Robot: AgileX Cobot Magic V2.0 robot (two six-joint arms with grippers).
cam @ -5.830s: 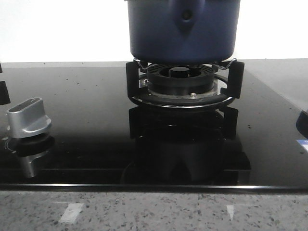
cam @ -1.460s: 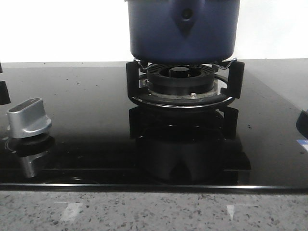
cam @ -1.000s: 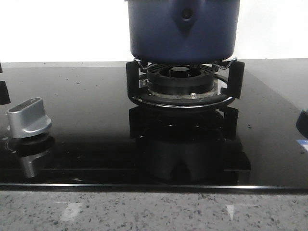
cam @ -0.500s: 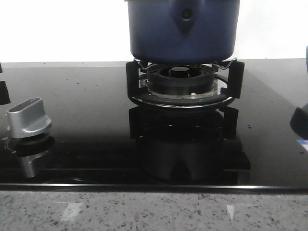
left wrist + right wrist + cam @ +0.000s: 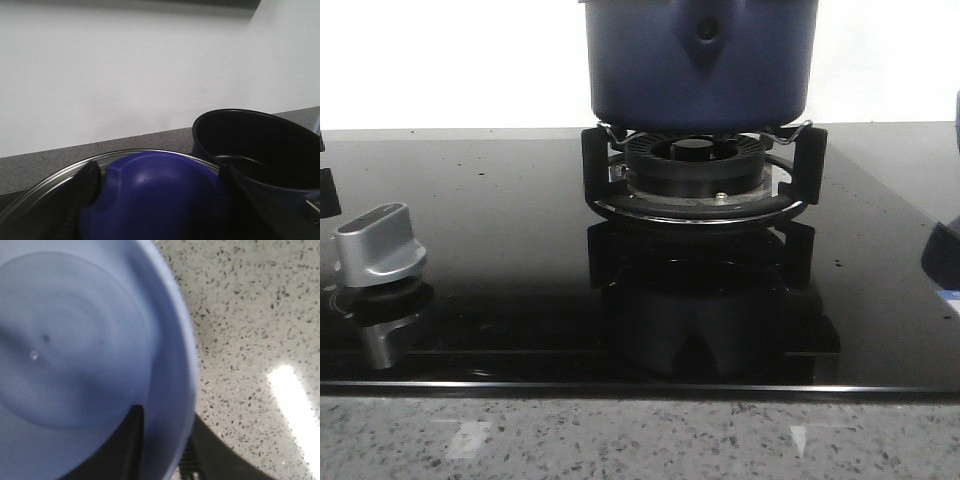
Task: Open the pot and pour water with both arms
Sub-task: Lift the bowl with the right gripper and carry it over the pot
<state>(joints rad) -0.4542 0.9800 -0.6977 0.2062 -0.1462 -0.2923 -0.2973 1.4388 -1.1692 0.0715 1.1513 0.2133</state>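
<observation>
One pot (image 5: 700, 65): dark blue, sitting on the black burner grate (image 5: 704, 190) at the back centre of the glass cooktop (image 5: 500, 250). Its pointed handle mount with the rivet faces the front camera. The left wrist view shows the same pot open, dark interior exposed, no lid on it.

One lid (image 5: 150, 192): glass with a metal rim and a blue knob, close beside the pot and in front of it in the left wrist view. The left gripper (image 5: 157, 197) has one dark finger on each side of the knob, both touching it, so it is clamped on the knob and holding the lid.

One pale blue bowl (image 5: 75, 355) fills the right wrist view, over speckled stone countertop (image 5: 250, 330). The right gripper (image 5: 160, 450) has one finger inside the rim and one outside, pinching the bowl wall.

One silver control knob (image 5: 380, 245) sits at the front left of the cooktop. One burner is visible.

Versus 0.5 s ago: pot, grate and control knob unchanged. The dark shape at the right edge of the front view is almost unchanged. It was much smaller at 1.0 s ago. Too little of it shows to say what it is. The blue sliver at the upper right edge is still there.
</observation>
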